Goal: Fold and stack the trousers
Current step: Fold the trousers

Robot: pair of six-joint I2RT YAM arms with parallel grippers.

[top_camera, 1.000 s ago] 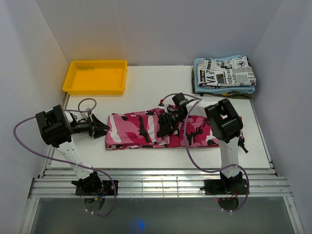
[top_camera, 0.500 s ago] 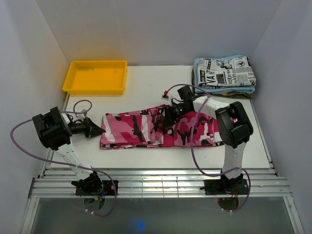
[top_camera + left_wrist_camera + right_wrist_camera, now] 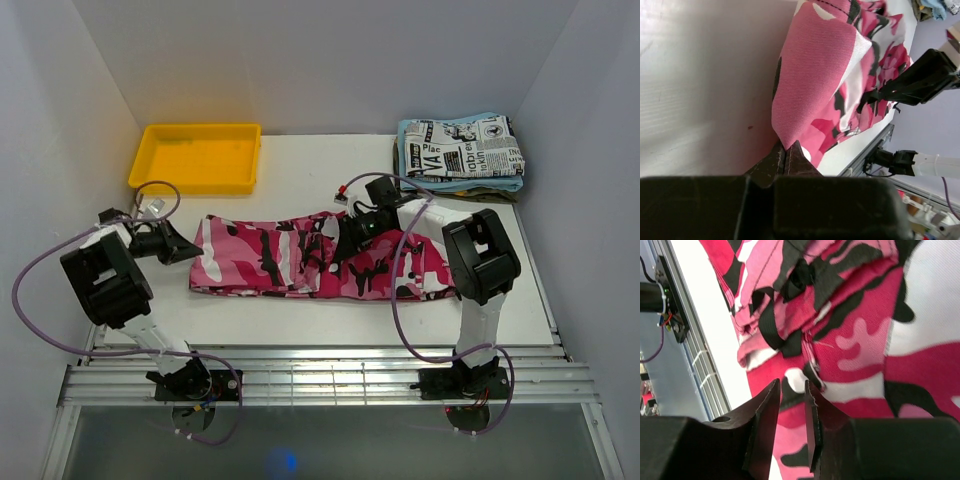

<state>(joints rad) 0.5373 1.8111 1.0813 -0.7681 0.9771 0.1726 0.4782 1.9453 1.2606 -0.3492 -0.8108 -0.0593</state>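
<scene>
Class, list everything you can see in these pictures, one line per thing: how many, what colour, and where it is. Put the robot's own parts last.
trousers: one; pink, magenta, white and black camouflage; lying lengthwise across the middle of the table.
tray: one; yellow; far left corner of the table.
newspaper-print garment: one; black and white; folded, on top of the pile at the far right corner.
light blue cloth: one; light blue; folded under the newspaper-print garment.
table: one; white; under everything.
cables: two; purple; one looping along each arm.
left gripper: one; black; shut on the left end of the trousers.
right gripper: one; black; over the middle of the trousers, fingers narrowly apart; whether it grips cannot be told.
</scene>
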